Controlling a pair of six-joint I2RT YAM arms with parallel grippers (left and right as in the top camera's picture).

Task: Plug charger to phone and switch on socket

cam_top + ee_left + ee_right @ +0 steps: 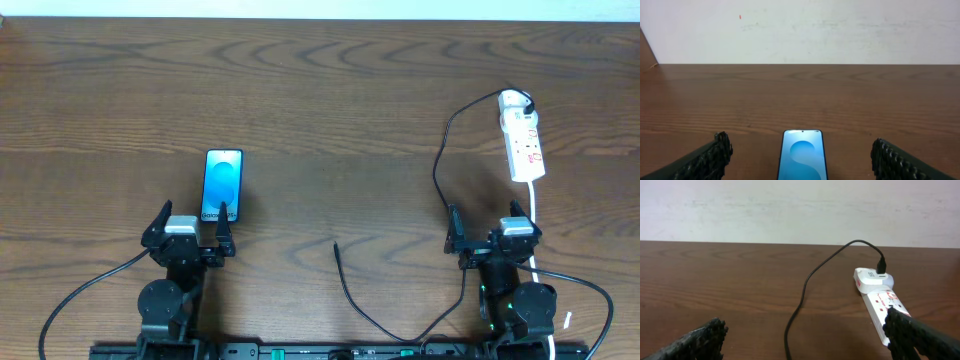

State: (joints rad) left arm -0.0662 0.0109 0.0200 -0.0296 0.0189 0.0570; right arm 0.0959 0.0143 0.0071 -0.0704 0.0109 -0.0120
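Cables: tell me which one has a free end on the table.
The black charger; its tip lies loose. The white cord leaves the socket, its other end hidden.

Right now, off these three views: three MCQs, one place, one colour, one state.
1. The phone lies: A) just ahead of the left gripper B) far right C) dead centre
2. The socket is: A) black B) white C) blue
3. The plug tip of the charger is: A) in the phone B) loose on the table C) hanging off the edge
Key: 1A, it shows between that gripper's fingers in the left wrist view. 2B, white strip, red marks. 3B, it lies mid-table, apart from the phone.
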